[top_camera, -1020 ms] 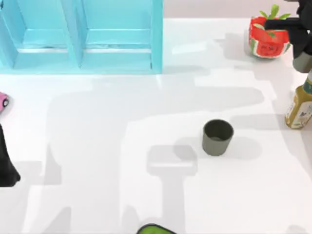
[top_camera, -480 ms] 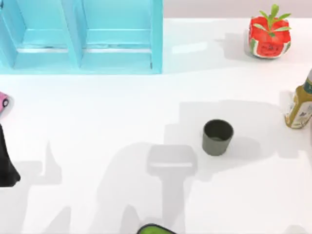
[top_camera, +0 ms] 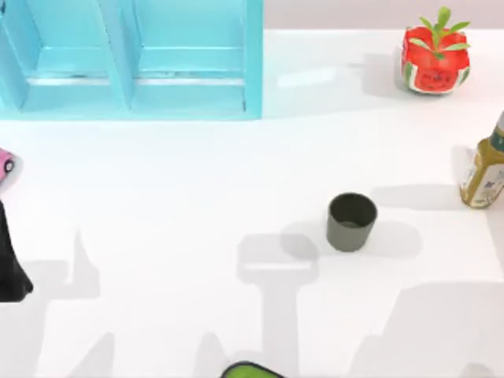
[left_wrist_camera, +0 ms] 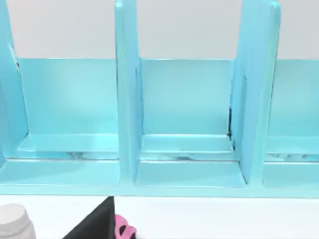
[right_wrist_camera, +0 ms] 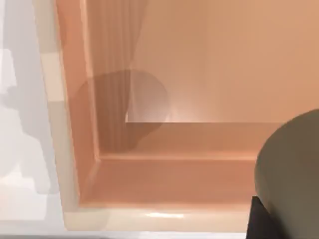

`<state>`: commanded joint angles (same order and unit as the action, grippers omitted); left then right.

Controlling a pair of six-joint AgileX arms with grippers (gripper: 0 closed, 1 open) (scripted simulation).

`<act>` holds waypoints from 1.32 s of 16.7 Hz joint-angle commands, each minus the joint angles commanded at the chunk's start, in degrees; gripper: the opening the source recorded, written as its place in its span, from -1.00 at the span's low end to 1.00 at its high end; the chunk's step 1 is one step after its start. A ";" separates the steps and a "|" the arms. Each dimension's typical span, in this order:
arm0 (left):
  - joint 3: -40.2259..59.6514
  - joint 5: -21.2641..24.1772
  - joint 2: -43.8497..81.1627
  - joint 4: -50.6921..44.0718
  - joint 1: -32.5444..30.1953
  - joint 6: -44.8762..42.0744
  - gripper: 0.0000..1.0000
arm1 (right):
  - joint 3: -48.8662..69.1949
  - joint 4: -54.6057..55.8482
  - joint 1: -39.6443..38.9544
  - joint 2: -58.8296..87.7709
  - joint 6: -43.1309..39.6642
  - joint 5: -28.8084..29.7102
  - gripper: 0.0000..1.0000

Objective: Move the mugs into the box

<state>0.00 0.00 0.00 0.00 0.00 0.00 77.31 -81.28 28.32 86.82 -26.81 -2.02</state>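
One dark olive-grey mug (top_camera: 351,222) stands upright on the white table, right of centre in the top view, with no gripper near it. In the right wrist view a second mug (right_wrist_camera: 294,169) hangs close to the camera above the tan box (right_wrist_camera: 84,164). My right gripper (right_wrist_camera: 269,219) is shut on this mug, and a dark finger (right_wrist_camera: 257,221) shows at its base. The mug's round shadow falls on the box's floor. My left arm (top_camera: 12,268) sits parked at the table's left edge.
A blue shelf unit (top_camera: 134,55) fills the back left. A watermelon-patterned pot (top_camera: 435,59) stands at the back right and a bottle (top_camera: 484,169) at the right edge. A pink item (top_camera: 4,164) lies at the left edge and a green object (top_camera: 250,370) at the front edge.
My right arm has left the top view at the back right. Its shadow has slid across the table toward the front right. The mug on the table has not moved.
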 joint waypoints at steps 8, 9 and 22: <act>0.00 0.00 0.00 0.00 0.00 0.00 1.00 | -2.88 -0.08 0.89 -1.61 -2.02 0.44 -1.00; 0.00 0.00 0.00 0.00 0.00 0.00 1.00 | -4.20 1.23 1.05 -1.56 -2.12 0.44 -1.00; 0.00 0.00 0.00 0.00 0.00 0.00 1.00 | -15.43 13.62 2.27 -0.42 -3.21 0.50 -0.70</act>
<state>0.00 0.00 0.00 0.00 0.00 0.00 61.88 -67.66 30.59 86.40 -30.02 -1.52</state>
